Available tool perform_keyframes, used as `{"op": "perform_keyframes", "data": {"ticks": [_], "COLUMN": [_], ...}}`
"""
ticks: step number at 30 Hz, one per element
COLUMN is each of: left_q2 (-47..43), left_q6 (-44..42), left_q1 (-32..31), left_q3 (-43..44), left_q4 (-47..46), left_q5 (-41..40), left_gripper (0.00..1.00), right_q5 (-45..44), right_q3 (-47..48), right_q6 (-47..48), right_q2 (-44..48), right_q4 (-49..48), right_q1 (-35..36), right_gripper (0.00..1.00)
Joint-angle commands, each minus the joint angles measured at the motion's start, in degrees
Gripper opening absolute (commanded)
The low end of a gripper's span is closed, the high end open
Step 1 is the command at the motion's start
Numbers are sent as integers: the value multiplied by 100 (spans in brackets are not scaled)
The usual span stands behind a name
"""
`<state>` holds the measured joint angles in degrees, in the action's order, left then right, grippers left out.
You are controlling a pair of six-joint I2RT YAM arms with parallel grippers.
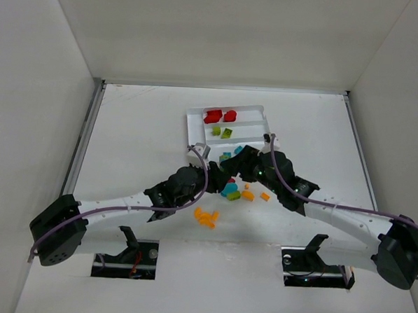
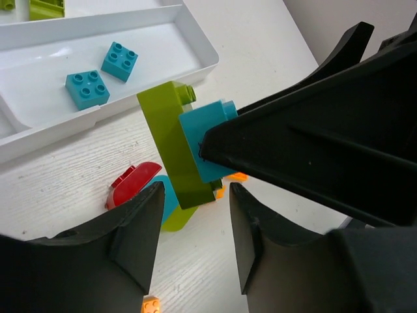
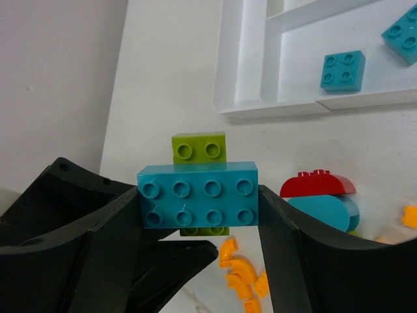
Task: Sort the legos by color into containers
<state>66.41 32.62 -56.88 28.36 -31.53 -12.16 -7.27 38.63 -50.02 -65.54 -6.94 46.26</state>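
**A:** What do we have between the fingers?

**B:** We see the right arm's fingers (image 3: 287,235) clenched on the short ends of a teal-blue two-by-four plastic brick (image 3: 197,195). Its long axis runs from finger to finger. A lime green plastic brick (image 2: 171,147) is pressed onto its underside, crosswise, poking out past both long edges.

**A:** And the left arm's fingers (image 2: 133,241)?

**B:** Closing, grasping nothing yet. The lime brick's long axis slopes down toward them. Its free end hangs just ahead of the gap between them, touching neither. We judge the left arm the nearer one for pulling lime off teal.

**A:** How much room do we have?

**B:** Little. Just beyond the fingers lies the near corner of the white plastic tray (image 2: 163,45), whose closest slot holds two small teal square bricks (image 2: 119,60). Below the fingers, a red rounded brick (image 2: 133,182) and small orange pieces (image 1: 206,217) lie loose on the bench (image 2: 58,189). A sideways pull could scatter them.
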Motion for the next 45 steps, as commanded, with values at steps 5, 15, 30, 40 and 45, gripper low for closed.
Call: {"op": "perform_keyframes", "data": {"ticks": [5, 15, 30, 40, 45], "left_q2": [144, 12, -146, -67, 328], "left_q6": [-151, -168, -107, 192, 385], "left_q1": [-2, 41, 542, 1148, 1465], "left_q3": [319, 188, 38, 134, 415], "left_q4": [-415, -363, -169, -64, 33], "left_q5": [-75, -93, -32, 310, 662], "left_gripper": [31, 16, 15, 16, 16], "right_q5": [279, 568, -282, -1118, -1488], "right_q3": [-31, -295, 73, 1251, 1471], "right_q6": [-192, -192, 791, 1705, 1987], "right_q2": [102, 445, -343, -2234, -2577], "right_q4": [-519, -501, 34, -18, -53], "right_q1": [-78, -490, -1457, -1792, -1809], "right_gripper": [51, 50, 50, 52, 64]}}
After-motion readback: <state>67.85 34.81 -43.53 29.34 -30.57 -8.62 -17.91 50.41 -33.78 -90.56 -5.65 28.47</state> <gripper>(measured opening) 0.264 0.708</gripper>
